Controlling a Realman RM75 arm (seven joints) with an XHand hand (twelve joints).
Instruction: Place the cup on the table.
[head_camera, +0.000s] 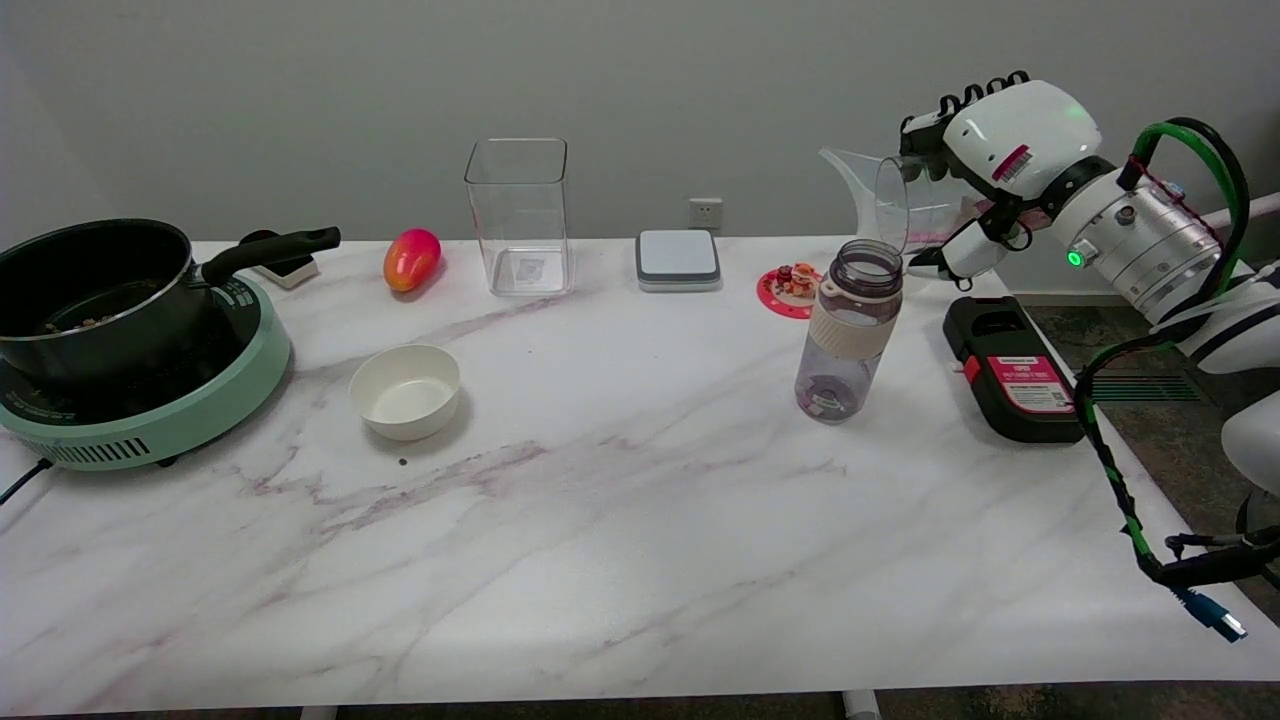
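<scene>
Cup (905, 200) (a clear spouted measuring jug) hangs tipped in the right hand (985, 170), fingers wrapped round it, above the water bottle (848, 330) just below; setting it on the table (600, 520) remains.

surface (600, 560): marble-look, white w/ purplish veins, smooth, I see a soft sheen
cup (905, 205): clear plastic, glossy
bottle (850, 335): smoky transp. plastic, matt pale sleeve
bowl (405, 392): white, smooth, matt
pot (95, 290): dark, metal rim shiny
right hand (985, 170): glossy white shell, black fingers (985, 90)
</scene>
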